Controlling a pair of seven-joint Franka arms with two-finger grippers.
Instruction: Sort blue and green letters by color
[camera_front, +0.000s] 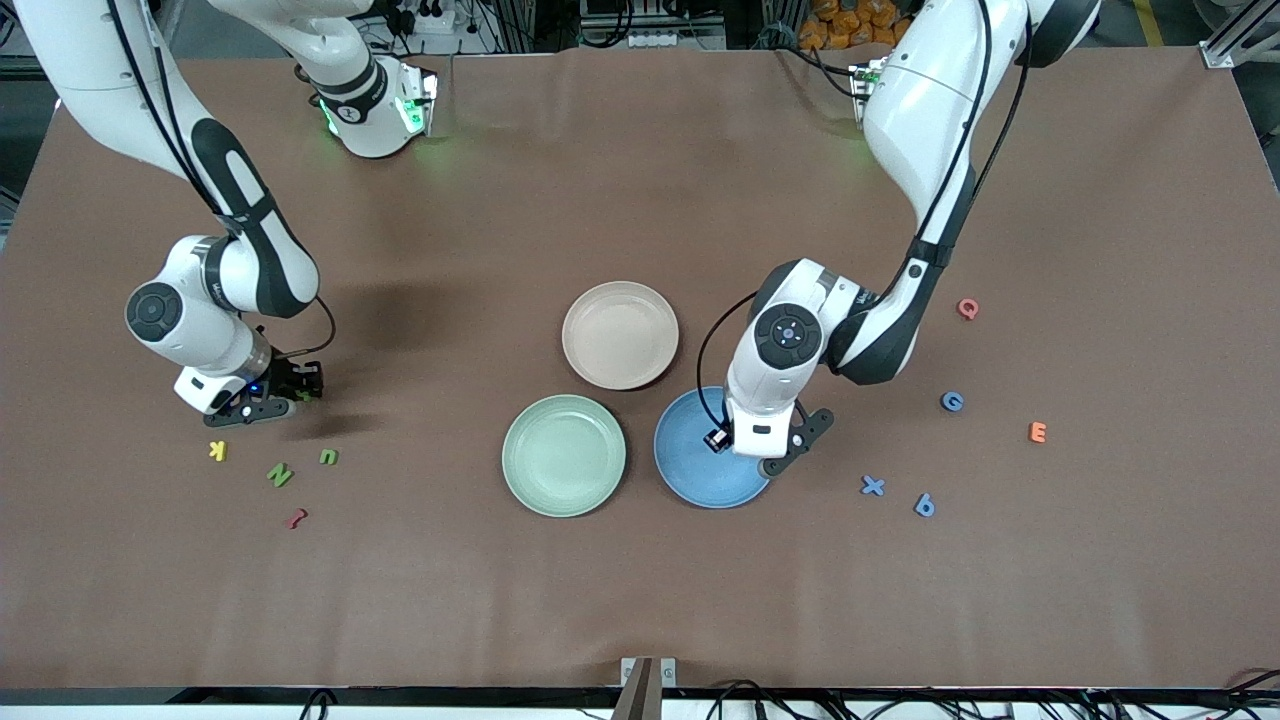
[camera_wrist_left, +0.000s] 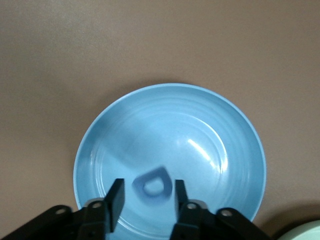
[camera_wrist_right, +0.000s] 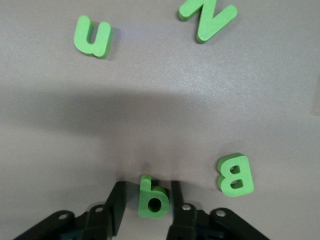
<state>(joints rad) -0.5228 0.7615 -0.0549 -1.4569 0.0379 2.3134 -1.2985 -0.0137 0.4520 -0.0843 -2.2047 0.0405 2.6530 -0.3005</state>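
The left pincer (camera_wrist_left: 146, 200) is held open over the blue plate (camera_wrist_left: 170, 107), a blue D (camera_wrist_left: 152, 186) between its fingers; the green b (camera_wrist_right: 151, 198) is flanked on the tabletop (camera_front: 640, 580) by the right pincer (camera_wrist_right: 145, 202), contact unclear.

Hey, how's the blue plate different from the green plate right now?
The blue plate has a blue D blurred over its bowl, between the left gripper's jaws; the green plate holds nothing. The blue plate sits partly under the left gripper; nothing hangs over the green plate. Both are round and shallow, side by side.
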